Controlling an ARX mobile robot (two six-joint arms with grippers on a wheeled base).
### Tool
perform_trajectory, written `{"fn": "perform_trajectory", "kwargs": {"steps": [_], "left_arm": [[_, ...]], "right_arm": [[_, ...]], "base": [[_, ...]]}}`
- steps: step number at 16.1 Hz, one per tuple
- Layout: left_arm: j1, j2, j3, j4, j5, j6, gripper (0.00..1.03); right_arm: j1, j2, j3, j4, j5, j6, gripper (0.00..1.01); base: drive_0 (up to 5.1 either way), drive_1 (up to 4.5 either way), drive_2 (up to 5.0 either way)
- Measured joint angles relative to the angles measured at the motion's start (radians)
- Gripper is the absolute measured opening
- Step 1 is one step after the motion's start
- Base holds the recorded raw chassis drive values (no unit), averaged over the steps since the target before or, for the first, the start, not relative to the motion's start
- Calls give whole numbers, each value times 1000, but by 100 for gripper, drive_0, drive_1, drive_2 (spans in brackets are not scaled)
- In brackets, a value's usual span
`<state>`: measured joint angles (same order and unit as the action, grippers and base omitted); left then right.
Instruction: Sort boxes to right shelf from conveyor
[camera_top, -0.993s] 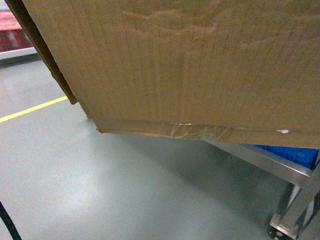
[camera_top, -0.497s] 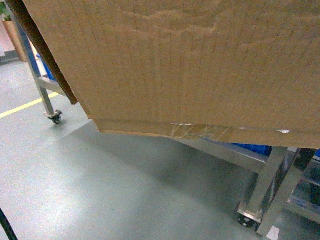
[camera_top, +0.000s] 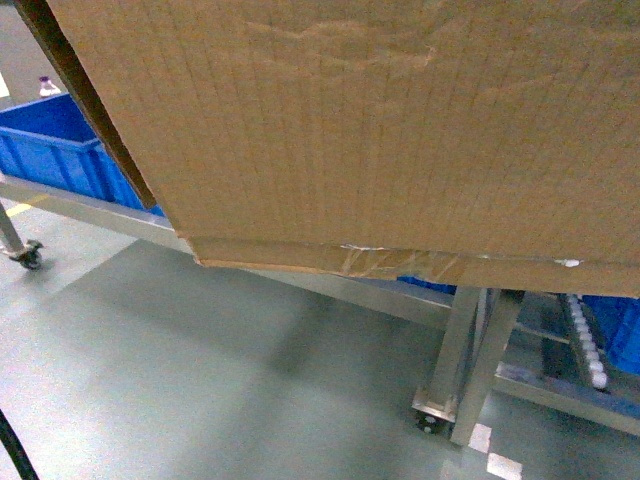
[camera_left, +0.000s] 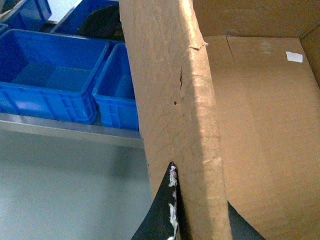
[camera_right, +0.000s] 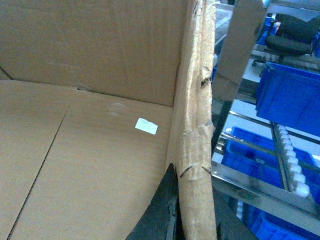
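A big brown cardboard box hangs tilted in the air and fills the top of the head view, with clear tape on its bottom seam. My left gripper is shut on the box's left wall, one finger outside and one inside. On the ragged right wall my right gripper is shut the same way. The box is empty inside. Behind and below it stands the steel right shelf with a white-wheeled roller rail. The conveyor is out of view.
Blue plastic crates sit on the shelf's steel rail, and more crates show in the left wrist view. The shelf legs end in casters on the grey floor. A black cable crosses the lower left corner.
The box keeps its place in the head view while the background slides left: the yellow floor line is gone, and the steel shelf with blue crates has come into view behind the box.
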<state>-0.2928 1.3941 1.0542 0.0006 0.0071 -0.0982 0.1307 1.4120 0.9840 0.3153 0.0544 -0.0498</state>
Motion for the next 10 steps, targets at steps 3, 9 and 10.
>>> {"fn": "perform_trajectory", "kwargs": {"steps": [3,9,10], "left_arm": [[0,0,0,0,0,0,4],[0,0,0,0,0,0,4],[0,0,0,0,0,0,4]], "right_arm": [[0,0,0,0,0,0,4],[0,0,0,0,0,0,4],[0,0,0,0,0,0,4]], "base": [[-157,-157,-157],[-157,-157,-157],[-157,-157,-157]]}}
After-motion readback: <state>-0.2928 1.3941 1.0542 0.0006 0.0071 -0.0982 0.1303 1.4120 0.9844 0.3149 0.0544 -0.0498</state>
